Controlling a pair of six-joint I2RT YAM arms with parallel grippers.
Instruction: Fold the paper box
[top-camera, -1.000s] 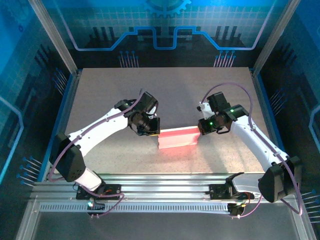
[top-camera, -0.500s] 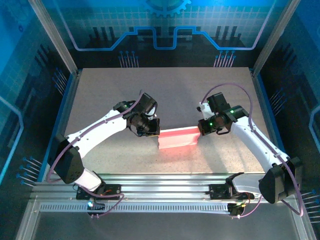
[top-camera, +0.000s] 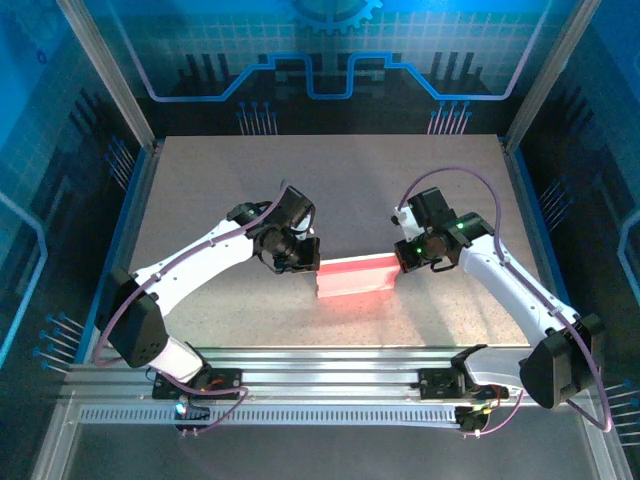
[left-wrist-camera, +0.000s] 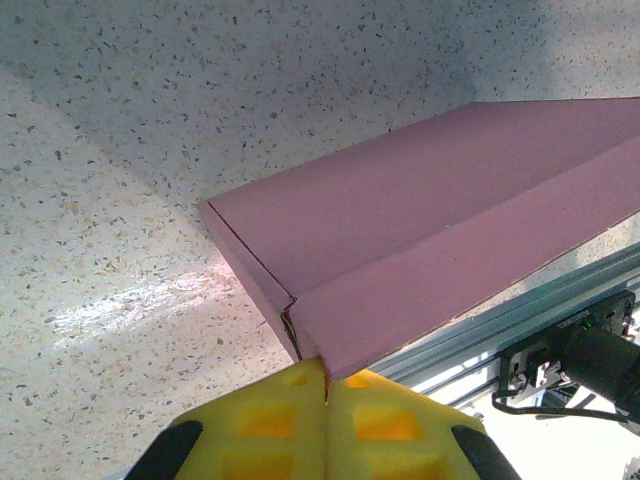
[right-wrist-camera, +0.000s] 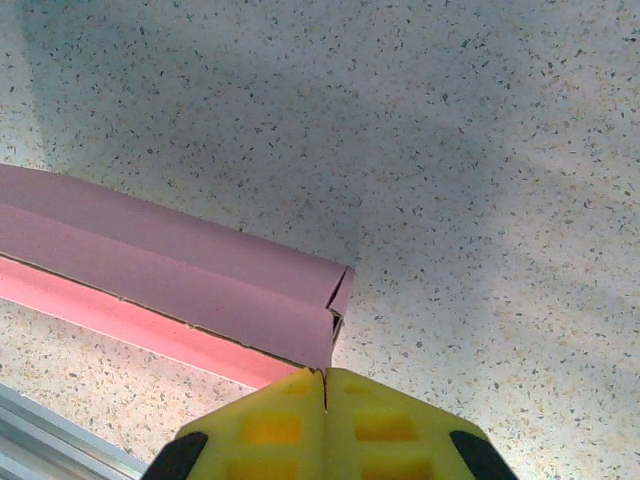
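The paper box (top-camera: 357, 277) is a long pink folded piece lying across the middle of the table, its upper flaps folded over. My left gripper (top-camera: 306, 262) is at its left end. In the left wrist view the yellow fingers (left-wrist-camera: 265, 425) are pressed together, with the near corner of the pink box (left-wrist-camera: 430, 260) pinched in the seam of my left gripper (left-wrist-camera: 327, 378). My right gripper (top-camera: 402, 260) is at the box's right end. There my right gripper (right-wrist-camera: 324, 376) is shut on the lower corner of the box's (right-wrist-camera: 180, 280) folded flap.
The speckled tabletop (top-camera: 330, 180) stretches open behind the box. An aluminium rail (top-camera: 330, 360) runs along the near edge, close in front of the box. Blue frame walls (top-camera: 135, 200) border the left and right sides.
The right arm's wrist has stayed in place at the box's end. The left arm and the box look the same.
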